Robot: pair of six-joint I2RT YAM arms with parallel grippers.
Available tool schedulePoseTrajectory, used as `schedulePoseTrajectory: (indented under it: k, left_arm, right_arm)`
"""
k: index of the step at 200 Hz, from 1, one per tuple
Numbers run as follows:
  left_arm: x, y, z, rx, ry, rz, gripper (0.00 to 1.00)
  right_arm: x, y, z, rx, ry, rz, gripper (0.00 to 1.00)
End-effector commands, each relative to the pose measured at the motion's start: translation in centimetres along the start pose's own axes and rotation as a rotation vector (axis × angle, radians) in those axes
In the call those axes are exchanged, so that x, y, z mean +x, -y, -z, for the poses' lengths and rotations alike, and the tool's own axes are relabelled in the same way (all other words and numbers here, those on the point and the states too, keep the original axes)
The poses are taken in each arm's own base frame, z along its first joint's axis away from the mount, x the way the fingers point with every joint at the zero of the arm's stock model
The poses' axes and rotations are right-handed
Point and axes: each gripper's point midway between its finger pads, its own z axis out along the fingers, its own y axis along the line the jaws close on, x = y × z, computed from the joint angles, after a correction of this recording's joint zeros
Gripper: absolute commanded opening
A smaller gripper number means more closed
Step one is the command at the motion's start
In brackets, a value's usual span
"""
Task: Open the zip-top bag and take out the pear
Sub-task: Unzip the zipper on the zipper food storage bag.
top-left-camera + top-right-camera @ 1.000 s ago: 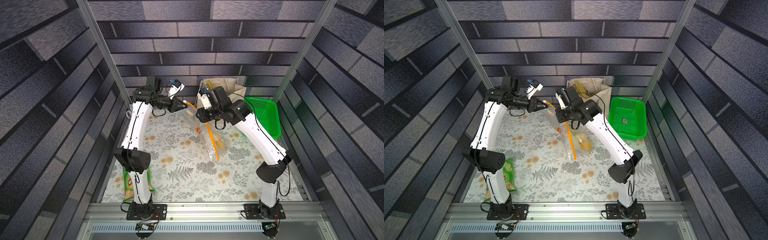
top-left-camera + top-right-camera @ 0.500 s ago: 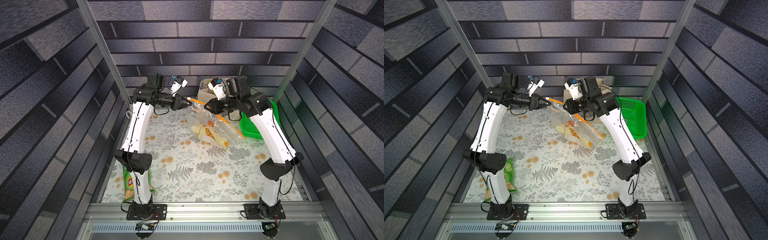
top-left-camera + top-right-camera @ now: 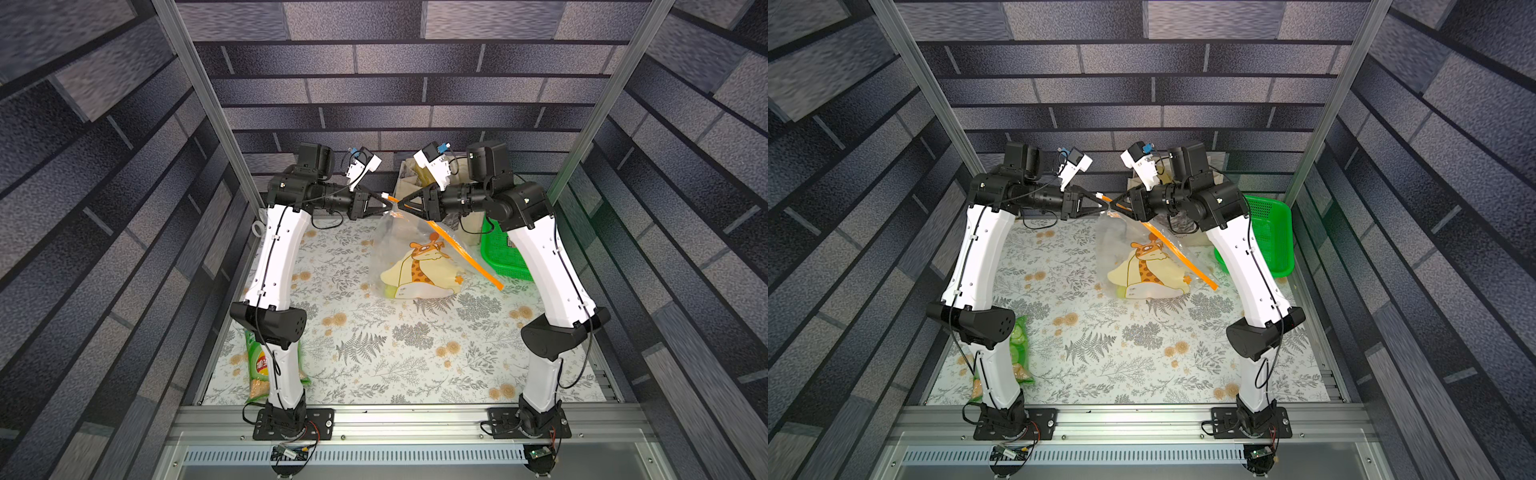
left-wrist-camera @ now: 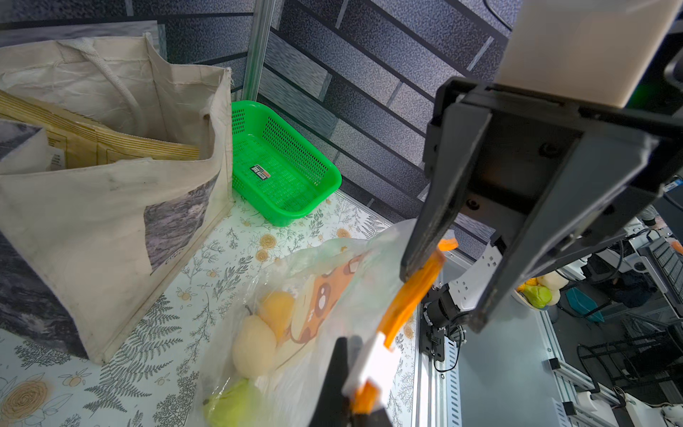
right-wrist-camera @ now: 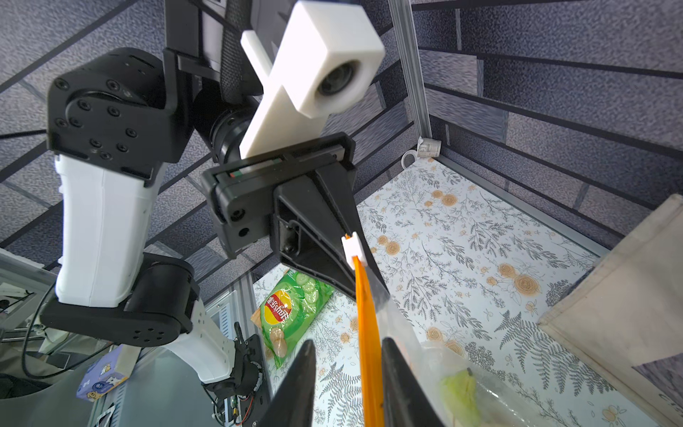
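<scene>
Setting: floral tablecloth (image 3: 374,353) boxed in by dark brick-patterned walls.
Left gripper (image 3: 388,198): yours is clamped tight on the white slider (image 5: 351,248) at the end of the orange zip strip (image 3: 461,253).
Right gripper (image 5: 347,342): your jaws stand apart, straddling the strip just beside the slider, with no squeeze to be seen.
Zip-top bag (image 3: 415,257): clear with a giraffe print, it hangs from the held corner between your arms, its strip slanting down toward the green basket (image 4: 281,166).
Pear (image 4: 253,347): pale and stalked, inside the bag between an orange-yellow fruit (image 4: 277,307) and a green fruit (image 4: 229,403).
Around: beige tote bag (image 4: 92,207) behind; crisp packet (image 5: 288,314) by your left arm's base.
</scene>
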Motion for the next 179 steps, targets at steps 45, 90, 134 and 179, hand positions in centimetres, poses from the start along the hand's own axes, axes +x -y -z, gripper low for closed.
schedulePoseTrajectory:
  k: [45,90,134,179]
  left_arm:
    - [0.5,1.5,-1.3,0.037,-0.033,-0.002,0.0]
    - [0.8,1.4,-1.7,0.042,-0.044,0.006,0.0]
    - [1.0,1.5,-1.7,0.052,-0.048,0.007,0.0]
    - [1.0,2.1,-1.8,0.077,-0.045,0.005,0.0]
  right_arm:
    - [-0.8,-0.7,-1.3,-0.016,0.027,0.058,0.38]
    - [-0.3,0.1,-1.9,0.008,0.013,0.059,0.26]
    - [-0.8,0.2,-2.0,0.01,0.029,0.077,0.21]
    - [-0.4,0.4,-2.6,-0.01,0.017,0.062,0.2]
